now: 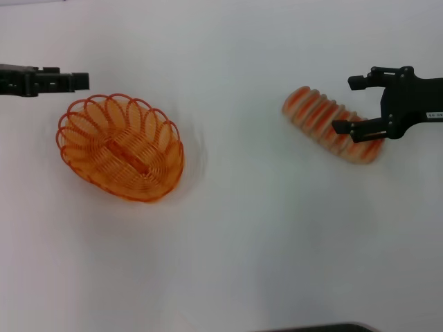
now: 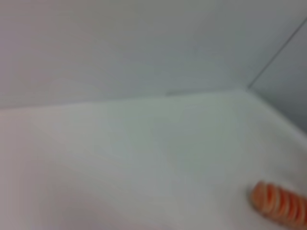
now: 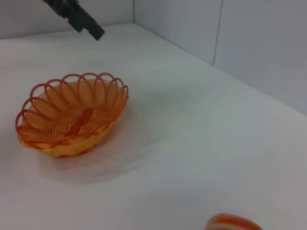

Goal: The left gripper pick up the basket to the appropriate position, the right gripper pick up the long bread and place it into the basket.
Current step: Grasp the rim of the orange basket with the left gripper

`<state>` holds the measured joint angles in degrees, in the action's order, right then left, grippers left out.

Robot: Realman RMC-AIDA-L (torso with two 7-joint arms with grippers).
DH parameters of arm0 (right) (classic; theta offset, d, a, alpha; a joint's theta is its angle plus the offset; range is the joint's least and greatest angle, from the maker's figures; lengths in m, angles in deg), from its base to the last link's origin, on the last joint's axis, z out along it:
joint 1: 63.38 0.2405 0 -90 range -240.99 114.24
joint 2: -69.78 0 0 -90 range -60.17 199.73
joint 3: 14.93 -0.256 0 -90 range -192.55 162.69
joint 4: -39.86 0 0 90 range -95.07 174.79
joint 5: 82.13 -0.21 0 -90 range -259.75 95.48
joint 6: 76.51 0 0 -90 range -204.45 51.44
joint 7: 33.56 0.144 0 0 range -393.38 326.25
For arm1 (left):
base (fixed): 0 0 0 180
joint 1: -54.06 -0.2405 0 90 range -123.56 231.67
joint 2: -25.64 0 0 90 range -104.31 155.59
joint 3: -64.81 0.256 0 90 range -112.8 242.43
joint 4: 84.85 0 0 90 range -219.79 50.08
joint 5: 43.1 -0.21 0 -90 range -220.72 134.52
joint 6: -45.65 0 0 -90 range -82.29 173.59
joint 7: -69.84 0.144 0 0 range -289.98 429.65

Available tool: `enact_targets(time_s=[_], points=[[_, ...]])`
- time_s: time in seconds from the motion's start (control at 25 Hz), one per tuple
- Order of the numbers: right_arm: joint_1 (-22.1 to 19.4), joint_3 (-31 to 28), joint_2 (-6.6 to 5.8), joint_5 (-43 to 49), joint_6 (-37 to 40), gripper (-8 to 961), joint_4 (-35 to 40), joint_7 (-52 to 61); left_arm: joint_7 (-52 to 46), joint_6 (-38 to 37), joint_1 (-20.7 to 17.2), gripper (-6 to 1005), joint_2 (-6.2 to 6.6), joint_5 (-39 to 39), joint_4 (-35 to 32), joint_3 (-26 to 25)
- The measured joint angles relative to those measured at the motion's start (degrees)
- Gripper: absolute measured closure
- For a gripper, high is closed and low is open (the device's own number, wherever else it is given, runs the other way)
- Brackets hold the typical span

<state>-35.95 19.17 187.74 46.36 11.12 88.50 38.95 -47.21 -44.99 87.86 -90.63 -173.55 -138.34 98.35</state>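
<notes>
The orange wire basket (image 1: 172, 149) stands upright and empty on the white table, left of centre. It also shows in the right wrist view (image 3: 96, 77). My left gripper (image 1: 77, 81) hovers just behind the basket's far left rim, apart from it; it also shows in the right wrist view (image 3: 88, 26). The long bread (image 1: 315, 111) lies at the right, striped side up, slanting toward the front right. My right gripper (image 1: 346, 104) is open and sits over the bread's right half, one finger across the loaf and one behind it. The bread's end shows in the left wrist view (image 2: 280, 201) and the right wrist view (image 3: 232, 223).
The white table (image 1: 249, 228) runs wide between basket and bread. Grey walls (image 3: 249, 38) rise along its far edges. A dark object (image 1: 325, 328) pokes in at the head view's bottom edge.
</notes>
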Motion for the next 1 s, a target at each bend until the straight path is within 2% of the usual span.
enact_targets(time_s=[0.16,0.28,0.36,0.44,0.64,1.0], points=[[0.2,-0.1,-0.15,0.0,0.0,24,0.0,0.0,-3.9,2.4,4.0,172,0.65,-6.6,-0.4,6.3],[0.2,-0.3,-0.19,0.0,0.0,24,0.0,0.2,-6.1,5.0,6.7,185,0.18,-11.9,-0.7,8.8],[0.3,-0.4,-0.19,0.0,0.0,24,0.0,0.3,-6.8,5.9,7.2,194,-0.01,-13.2,-1.0,9.7],[0.3,-0.4,-0.2,0.0,0.0,25,0.1,0.6,-9.4,8.5,8.8,202,-0.45,-17.3,-1.6,13.4],[0.3,-0.5,-0.34,0.0,-0.1,25,0.1,0.9,-12.0,10.4,10.6,224,-0.8,-22.3,-1.3,17.5],[0.5,-0.4,-0.46,0.0,-0.7,25,0.1,0.9,-13.1,11.0,12.5,262,-1.94,-28.0,2.0,19.1]])
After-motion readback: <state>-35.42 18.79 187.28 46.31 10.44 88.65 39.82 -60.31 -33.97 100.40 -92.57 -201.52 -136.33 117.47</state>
